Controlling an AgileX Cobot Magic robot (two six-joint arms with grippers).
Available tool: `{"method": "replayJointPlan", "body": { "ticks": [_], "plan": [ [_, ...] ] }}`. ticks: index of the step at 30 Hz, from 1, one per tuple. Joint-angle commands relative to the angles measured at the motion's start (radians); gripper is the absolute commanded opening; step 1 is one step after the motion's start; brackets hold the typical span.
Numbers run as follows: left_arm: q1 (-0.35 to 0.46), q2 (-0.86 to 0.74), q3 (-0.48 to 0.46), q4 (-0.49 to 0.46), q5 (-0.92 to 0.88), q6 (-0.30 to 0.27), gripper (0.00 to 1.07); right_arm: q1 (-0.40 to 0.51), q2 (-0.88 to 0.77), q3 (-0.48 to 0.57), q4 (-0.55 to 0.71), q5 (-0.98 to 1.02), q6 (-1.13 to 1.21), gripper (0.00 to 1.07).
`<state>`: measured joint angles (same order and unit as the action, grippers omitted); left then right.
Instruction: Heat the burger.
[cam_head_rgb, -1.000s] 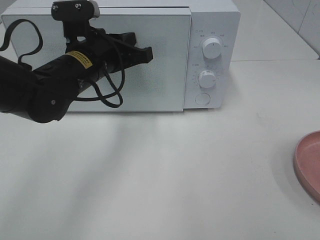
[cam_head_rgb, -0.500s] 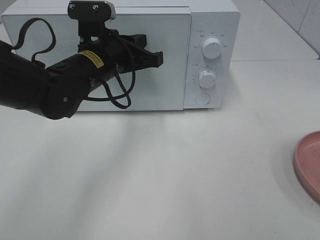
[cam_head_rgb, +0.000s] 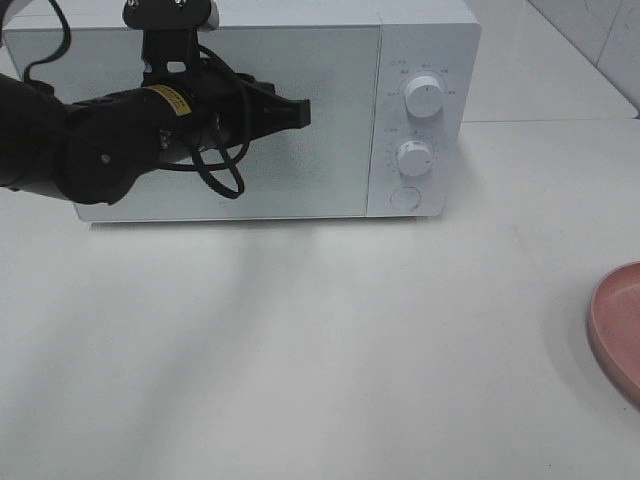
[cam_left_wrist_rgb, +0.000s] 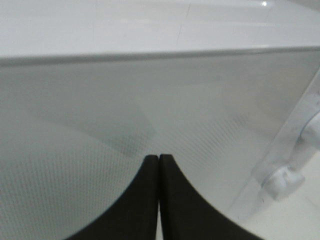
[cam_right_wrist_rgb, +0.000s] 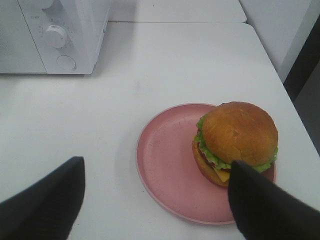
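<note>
Two hands working: the left hand (cam_head_rgb: 300, 112), pinched shut, is hovering at the microwave (cam_head_rgb: 425, 60) door, likely to open it; the right hand (cam_right_wrist_rgb: 155, 200), spread wide, is waiting above the burger (cam_right_wrist_rgb: 236, 142).

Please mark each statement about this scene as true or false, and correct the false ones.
1. The microwave door is closed. True.
2. The burger is inside the microwave. False: it sits on the pink plate on the table.
3. The left gripper is shut and holds nothing. True.
4. The right gripper is shut on the burger. False: it is open, above the plate.
5. The microwave has two round knobs. True.
</note>
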<state>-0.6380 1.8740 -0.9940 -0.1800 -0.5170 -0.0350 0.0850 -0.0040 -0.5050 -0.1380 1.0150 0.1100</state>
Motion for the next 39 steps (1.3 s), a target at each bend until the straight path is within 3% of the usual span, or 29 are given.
{"method": "replayJointPlan", "body": {
  "ticks": [1,2,3,4,5,6,7,9,19,28,29,34,39],
  "plan": [
    [-0.039,-0.090,0.036,-0.002,0.227,0.000,0.18,-0.004,-0.026,0.001,-0.003,-0.011,0.002,0.76],
    [-0.048,-0.109,0.044,0.003,0.277,0.000,0.27,-0.004,-0.026,0.001,-0.003,-0.011,0.002,0.76],
    [-0.048,-0.109,0.044,0.003,0.277,0.000,0.27,-0.004,-0.026,0.001,-0.003,-0.011,0.002,0.76],
    [-0.061,-0.138,0.051,0.006,0.382,0.000,0.52,-0.004,-0.026,0.001,-0.003,-0.011,0.002,0.76],
    [-0.061,-0.138,0.051,0.006,0.382,0.000,0.52,-0.004,-0.026,0.001,-0.003,-0.011,0.002,0.76],
    [-0.070,-0.150,0.051,0.005,0.432,0.000,0.69,-0.004,-0.026,0.001,-0.003,-0.011,0.002,0.76],
    [-0.072,-0.171,0.051,0.004,0.527,0.000,0.96,-0.004,-0.026,0.001,-0.003,-0.011,0.002,0.76],
    [-0.073,-0.185,0.051,0.001,0.587,-0.001,1.02,-0.004,-0.026,0.001,-0.003,-0.011,0.002,0.76],
    [-0.066,-0.312,0.051,0.046,1.119,0.000,0.98,-0.004,-0.026,0.001,-0.001,-0.011,0.002,0.76],
    [-0.064,-0.398,0.051,0.127,1.295,-0.078,0.98,-0.004,-0.026,0.001,0.000,-0.011,0.002,0.76],
    [-0.051,-0.415,0.051,0.160,1.329,-0.106,0.98,-0.004,-0.026,0.001,0.000,-0.011,0.002,0.76],
    [0.028,-0.453,0.051,0.159,1.393,-0.101,0.98,-0.004,-0.026,0.001,0.000,-0.011,0.002,0.76],
    [0.197,-0.532,0.051,0.159,1.479,-0.057,0.98,-0.004,-0.026,0.001,0.000,-0.011,0.002,0.76]
  ]
}}
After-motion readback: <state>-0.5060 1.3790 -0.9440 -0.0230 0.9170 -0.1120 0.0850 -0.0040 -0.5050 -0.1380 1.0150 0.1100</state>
